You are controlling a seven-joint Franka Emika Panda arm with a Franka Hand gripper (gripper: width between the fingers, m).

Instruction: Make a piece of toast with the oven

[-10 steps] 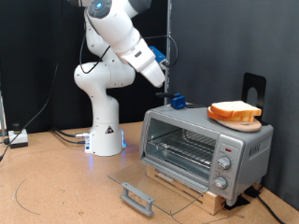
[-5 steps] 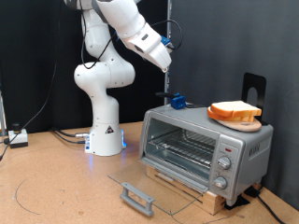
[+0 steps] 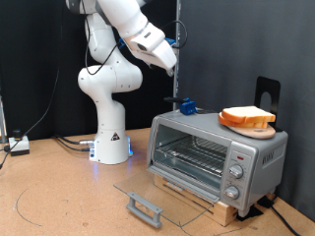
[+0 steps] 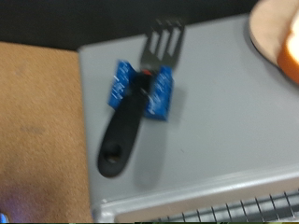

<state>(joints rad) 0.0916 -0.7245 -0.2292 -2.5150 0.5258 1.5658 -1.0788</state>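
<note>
Silver oven [image 3: 217,154] is open, toast [image 3: 246,120] on its roof beside a fork [image 4: 135,98]. Your gripper [image 3: 169,62] hangs above the oven's roof; can't tell its jaws, so centre over the fork's blue wrap.

Oven door down, toast up on the roof
The tool [image 3: 173,67] hangs high above the oven [image 3: 218,156], whose glass door [image 3: 153,202] lies flat on the tabletop [image 3: 59,197]; the piece of toast [image 3: 247,119] sits on the oven's top

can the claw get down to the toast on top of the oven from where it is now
Probably yes. The claw hangs in open air above the oven, and the toast sits uncovered on the oven's top toward the exterior view's right. Only the black fork lies nearby, off to the side.
</note>
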